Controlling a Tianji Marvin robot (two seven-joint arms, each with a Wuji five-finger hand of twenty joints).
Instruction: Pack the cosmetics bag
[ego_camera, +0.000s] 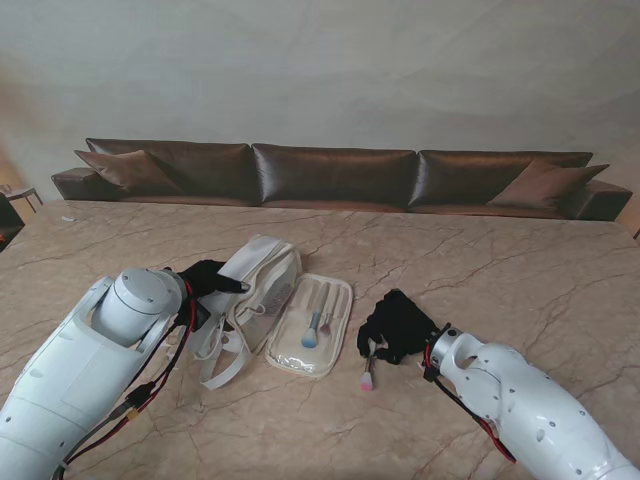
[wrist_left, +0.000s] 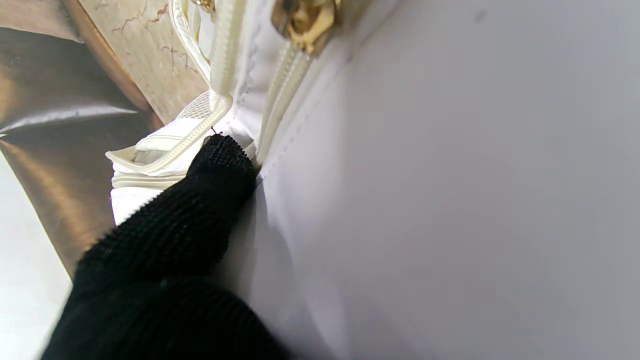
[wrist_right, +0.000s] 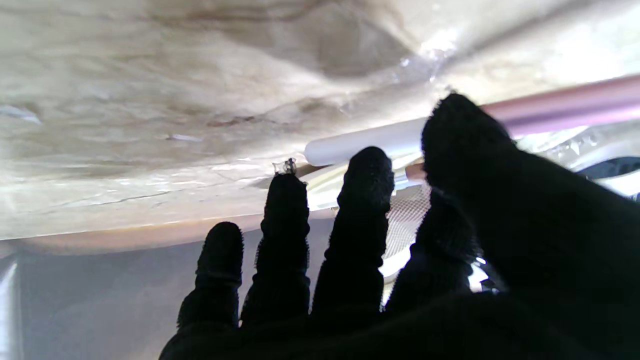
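Smooth white bag (ego_camera: 262, 280), polished marble table (ego_camera: 500, 270)

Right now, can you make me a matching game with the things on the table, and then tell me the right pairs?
Things:
1. white zippered cosmetics bag
2. clear flat pouch with brushes inside
3. pink-tipped makeup brush
4. brown leather sofa

Places:
A. at the right hand
B. beyond the far edge of the marble table
C. touched by the left hand
D. between the bag and the right hand

Pairs: 1-C, 2-D, 3-A, 4-B
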